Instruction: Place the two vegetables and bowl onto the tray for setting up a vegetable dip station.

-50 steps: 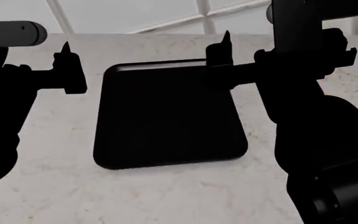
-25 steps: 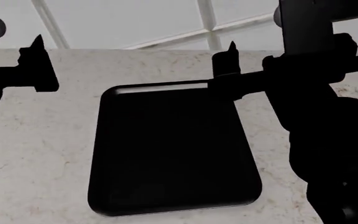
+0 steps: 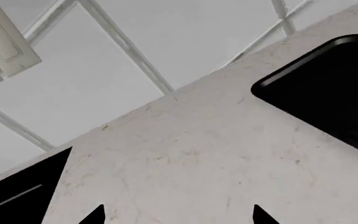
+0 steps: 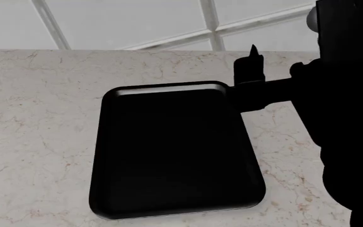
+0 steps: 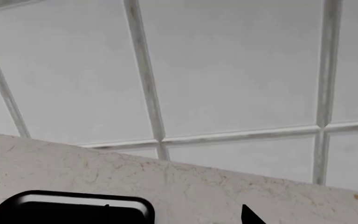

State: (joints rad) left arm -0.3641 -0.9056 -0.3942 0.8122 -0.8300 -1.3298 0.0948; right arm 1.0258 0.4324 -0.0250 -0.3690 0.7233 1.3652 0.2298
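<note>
The glossy black tray [image 4: 172,151] lies empty on the marble counter, in the middle of the head view. Both far corners of it show in the left wrist view [image 3: 328,79] and in the right wrist view [image 5: 73,207]. My right gripper [image 5: 177,215] hovers at the tray's far right corner, jaws apart and empty; one fingertip [image 4: 253,51] sticks up in the head view. My left gripper [image 3: 177,217] is open and empty over bare counter left of the tray, outside the head view. The cucumber, carrot and white bowl are out of view.
The marble counter [image 4: 36,123] runs to a pale panelled wall with white bars [image 4: 210,21] behind it. A flat black surface [image 3: 17,200] begins at the counter's edge beyond my left gripper. My right arm [image 4: 345,132] fills the head view's right side.
The left gripper has slid out of the head view to the left. The right gripper has shifted right. The tray now sits lower in the head view.
</note>
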